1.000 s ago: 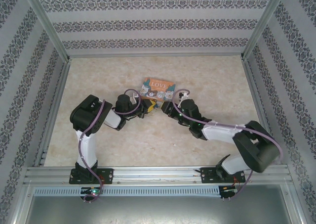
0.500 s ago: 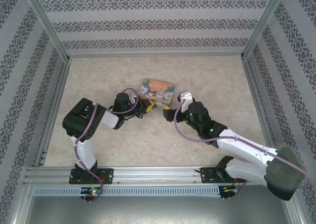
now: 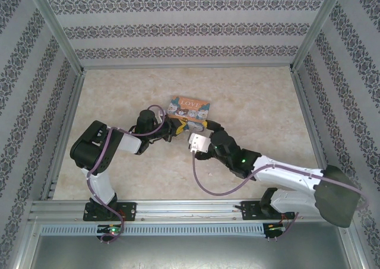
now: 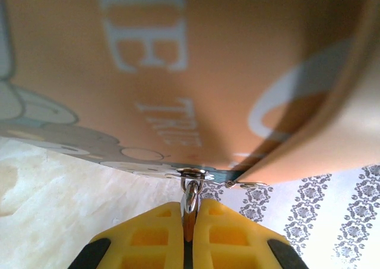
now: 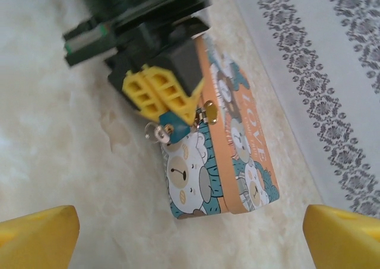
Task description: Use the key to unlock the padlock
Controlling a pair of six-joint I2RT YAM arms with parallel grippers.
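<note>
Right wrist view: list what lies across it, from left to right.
Own finger → left arm's shut fingers → tin → own other finger

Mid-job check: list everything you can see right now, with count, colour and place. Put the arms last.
tin: one, orange and teal with cartoon animals, mid-table
padlock: one, teal body, at the tin's clasp
silvery piece: one, beside the padlock; key or ring, too small to tell
table: one, beige marbled
walls: grey-patterned, around the table
left gripper: yellow fingers, shut on the padlock
right gripper: yellow fingers, open, facing the tin
</note>
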